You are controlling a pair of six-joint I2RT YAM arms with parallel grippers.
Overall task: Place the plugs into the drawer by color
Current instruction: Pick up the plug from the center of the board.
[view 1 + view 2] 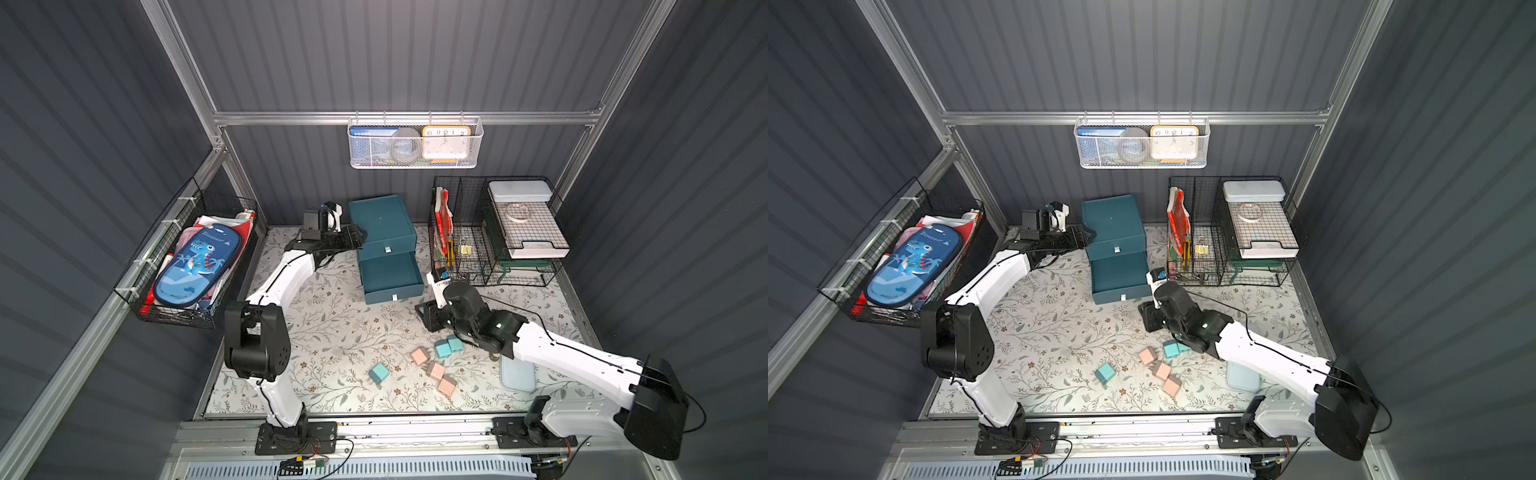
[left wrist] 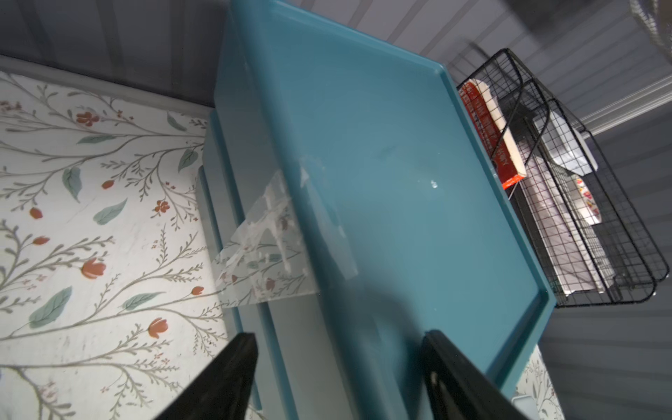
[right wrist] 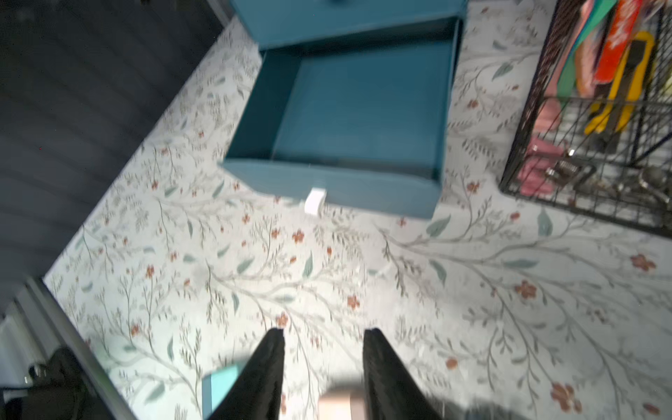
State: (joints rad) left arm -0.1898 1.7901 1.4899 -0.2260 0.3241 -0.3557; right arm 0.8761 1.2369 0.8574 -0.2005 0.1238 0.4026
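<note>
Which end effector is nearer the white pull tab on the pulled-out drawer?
Right. The right end effector is over the mat just in front of the pull tab; the left end effector is farther back, up beside the cabinet top.

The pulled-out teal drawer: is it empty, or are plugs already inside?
Empty, as far as seen: the drawer shows only its bare teal floor in the right wrist view.

I'm looking at a dark teal drawer [image 1: 382, 224] with white pull tabs [image 1: 394, 297]. The surface [image 1: 332, 332] is off-white, printed with grey-green leafy twigs and small rust-red flowers. I count three pink plugs [image 1: 435, 370] and three blue-green plugs [image 1: 379, 372]. At the frame's left, the pencil case [image 1: 195, 262] is blue with a cartoon dinosaur.
</note>
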